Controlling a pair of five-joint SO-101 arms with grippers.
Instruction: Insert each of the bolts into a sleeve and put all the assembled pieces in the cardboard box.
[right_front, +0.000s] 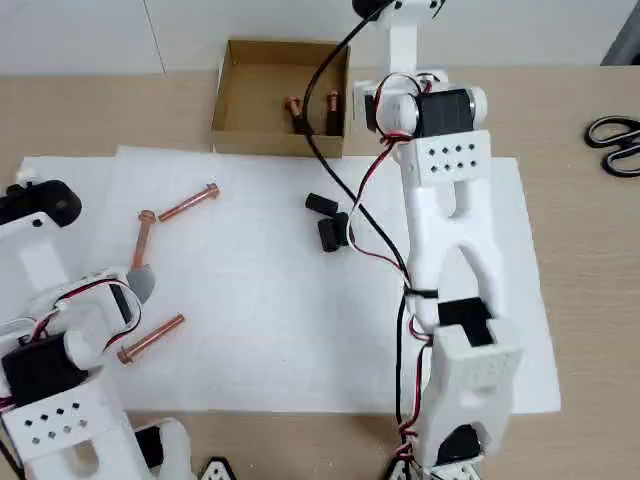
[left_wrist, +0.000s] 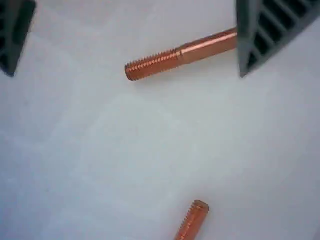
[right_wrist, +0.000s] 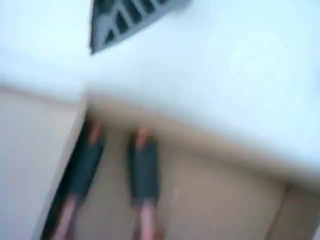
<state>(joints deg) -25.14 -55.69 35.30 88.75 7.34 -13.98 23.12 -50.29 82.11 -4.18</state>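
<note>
The left gripper (left_wrist: 126, 75) hangs low over the white foam sheet (right_front: 250, 300), its jaws spread wide and holding nothing. A copper bolt (left_wrist: 177, 54) lies flat on the sheet between them. Its threaded end is in the gap, nearer one finger (left_wrist: 270, 30), and its shaft runs on beneath that finger. The threaded tip of a second bolt (left_wrist: 192, 224) lies nearby, beyond the fingertips. A third bolt (right_front: 188, 203) lies on the sheet toward the cardboard box (right_front: 228, 95). Three black sleeves (right_front: 322, 204) lie close together mid-sheet, well apart from the bolts. The right gripper (right_front: 378, 105) is just beside the box — whether it is open or closed I cannot tell. Two assembled pieces (right_front: 295, 112) rest inside the box.
</note>
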